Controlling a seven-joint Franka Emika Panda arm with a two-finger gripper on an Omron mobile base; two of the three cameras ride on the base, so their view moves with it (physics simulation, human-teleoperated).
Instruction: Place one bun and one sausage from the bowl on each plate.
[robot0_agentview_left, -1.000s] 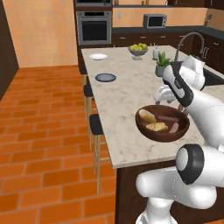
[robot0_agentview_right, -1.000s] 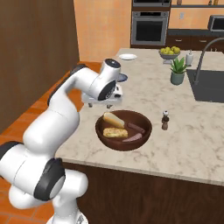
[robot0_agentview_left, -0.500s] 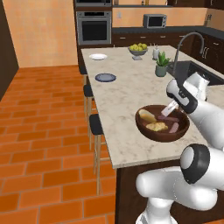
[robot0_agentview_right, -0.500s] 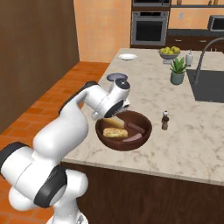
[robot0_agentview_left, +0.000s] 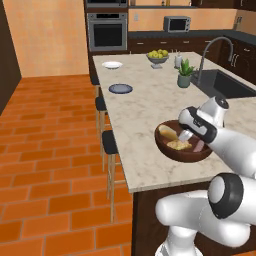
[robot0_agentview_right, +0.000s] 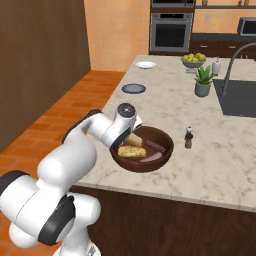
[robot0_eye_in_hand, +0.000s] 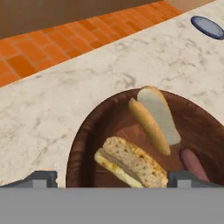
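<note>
White plate (robot0_agentview_left: 112, 64) far back on the marble worktop (robot0_agentview_left: 140, 107), dark blue-grey plate (robot0_agentview_left: 120, 89) nearer, both bare. Grey footed bowl of yellow-green fruit (robot0_agentview_left: 157, 57) and potted plant (robot0_agentview_left: 184, 75) further right, beside the sink (robot0_agentview_left: 225, 86). Close to the worktop's near edge, wide brown bowl (robot0_agentview_left: 182, 142) holding a split hot-dog bun (robot0_eye_in_hand: 154, 116), a flatter seeded bun (robot0_eye_in_hand: 131, 162) and at least one reddish sausage (robot0_eye_in_hand: 194, 164); second sausage (robot0_agentview_right: 155, 146) visible in the right base view. End effector (robot0_eye_in_hand: 111, 178) poised low over the bowl's left side, fingers spread wide with the seeded bun between the tips, gripping nothing. Contact with that bun hard to judge, probably just above it. Small pepper mill (robot0_agentview_right: 189, 137) upright just right of the bowl.
</note>
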